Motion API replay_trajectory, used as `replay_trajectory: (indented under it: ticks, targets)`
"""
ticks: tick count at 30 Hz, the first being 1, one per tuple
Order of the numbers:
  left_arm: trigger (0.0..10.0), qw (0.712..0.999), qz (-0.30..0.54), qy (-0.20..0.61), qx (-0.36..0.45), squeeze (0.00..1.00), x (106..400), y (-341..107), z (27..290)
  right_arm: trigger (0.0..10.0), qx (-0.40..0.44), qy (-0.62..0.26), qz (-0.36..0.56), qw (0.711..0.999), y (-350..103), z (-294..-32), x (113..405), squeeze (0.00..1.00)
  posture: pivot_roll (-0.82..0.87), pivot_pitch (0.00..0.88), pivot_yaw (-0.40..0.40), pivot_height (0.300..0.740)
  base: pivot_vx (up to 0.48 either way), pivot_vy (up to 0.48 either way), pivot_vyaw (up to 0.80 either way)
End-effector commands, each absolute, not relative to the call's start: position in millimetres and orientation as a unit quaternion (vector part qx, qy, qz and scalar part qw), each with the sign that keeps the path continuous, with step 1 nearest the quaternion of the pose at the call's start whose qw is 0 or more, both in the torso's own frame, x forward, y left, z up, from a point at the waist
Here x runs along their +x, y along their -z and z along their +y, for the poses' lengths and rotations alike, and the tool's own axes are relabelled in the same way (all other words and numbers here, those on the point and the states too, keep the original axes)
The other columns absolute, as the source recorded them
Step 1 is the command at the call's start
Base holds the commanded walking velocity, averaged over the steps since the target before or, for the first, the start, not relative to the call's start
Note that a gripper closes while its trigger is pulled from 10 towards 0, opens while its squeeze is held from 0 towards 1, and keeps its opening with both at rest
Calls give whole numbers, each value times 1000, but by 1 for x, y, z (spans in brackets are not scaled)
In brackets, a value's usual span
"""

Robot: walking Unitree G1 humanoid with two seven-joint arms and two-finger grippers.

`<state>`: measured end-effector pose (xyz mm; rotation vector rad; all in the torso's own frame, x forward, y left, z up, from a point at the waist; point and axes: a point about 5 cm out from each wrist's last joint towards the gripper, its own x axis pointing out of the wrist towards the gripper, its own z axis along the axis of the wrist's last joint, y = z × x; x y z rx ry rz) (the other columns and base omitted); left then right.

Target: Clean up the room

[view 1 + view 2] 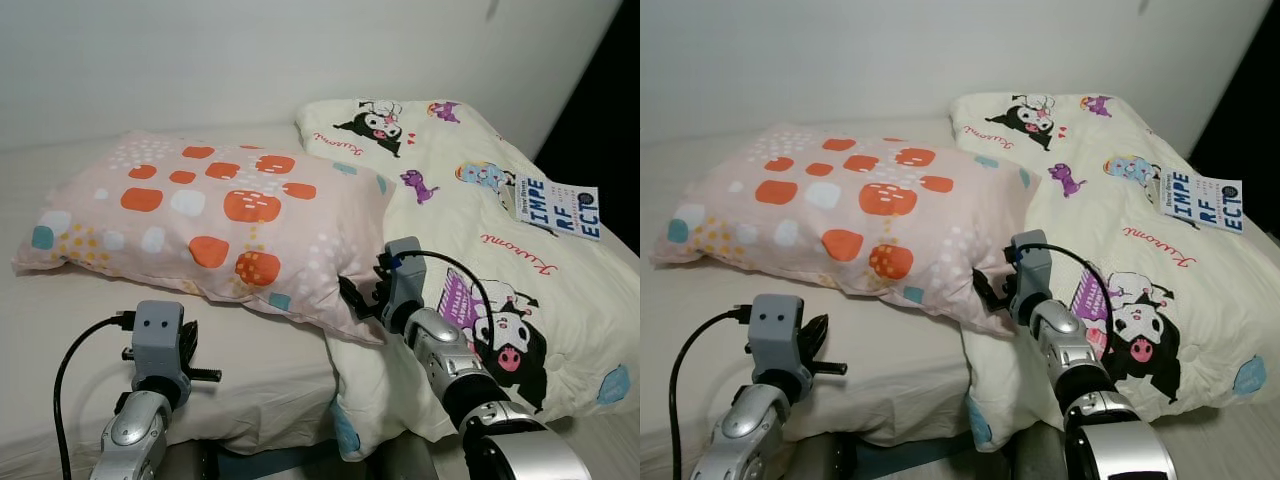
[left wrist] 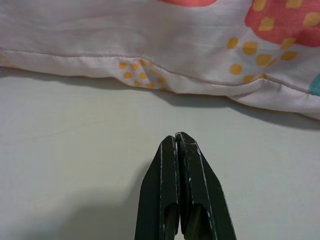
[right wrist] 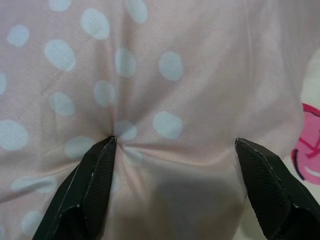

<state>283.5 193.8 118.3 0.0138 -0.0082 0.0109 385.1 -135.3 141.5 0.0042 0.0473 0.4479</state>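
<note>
Pressing spread right hand (image 3: 175,145) into pillow (image 1: 220,215) corner, left hand (image 2: 181,142) closed beside it.

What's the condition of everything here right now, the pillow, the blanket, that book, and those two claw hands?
pillow: lying flat, one corner overlapping the quilt
quilt: spread out, rumpled
book: closed, lying on the quilt
left gripper: shut, empty, over bare sheet
right gripper: open, pressing into the pillow's corner
</note>
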Motion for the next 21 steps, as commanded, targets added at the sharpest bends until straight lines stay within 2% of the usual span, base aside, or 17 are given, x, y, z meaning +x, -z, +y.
replay_trajectory:
  ticks: [1, 9, 10, 11, 12, 21]
  targets:
    - [10000, 1000, 11, -9, 12, 0, 280, -112, 194, 10000, 0, -246, 29, 969, -138, -127, 383, 0, 67, 283, -69, 546, 0, 0, 0]
    - [10000, 1000, 11, -10, 13, 0, 281, -112, 194, 10000, -16, -265, 32, 964, -136, -120, 382, 0, 71, 282, -68, 546, 0, 0, 0]
    - [10000, 1000, 10, -10, 13, 0, 281, -113, 194, 9529, -18, -265, 34, 964, -136, -120, 382, 0, 71, 282, -68, 546, 0, 0, 0]
    - [10000, 1000, 10, -10, 13, 0, 281, -113, 194, 3647, -18, -265, 35, 963, -136, -120, 383, 0, 72, 280, -69, 546, 0, 0, 0]
    - [10000, 1000, 10, -11, 14, 0, 281, -113, 195, 0, -18, -265, 37, 963, -136, -120, 383, 0, 72, 280, -69, 546, 0, 0, 0]
    - [10000, 1000, 8, -16, 14, 0, 281, -114, 197, 0, -18, -263, 41, 964, -135, -122, 383, 0, 70, 275, -70, 546, 0, 0, 0]
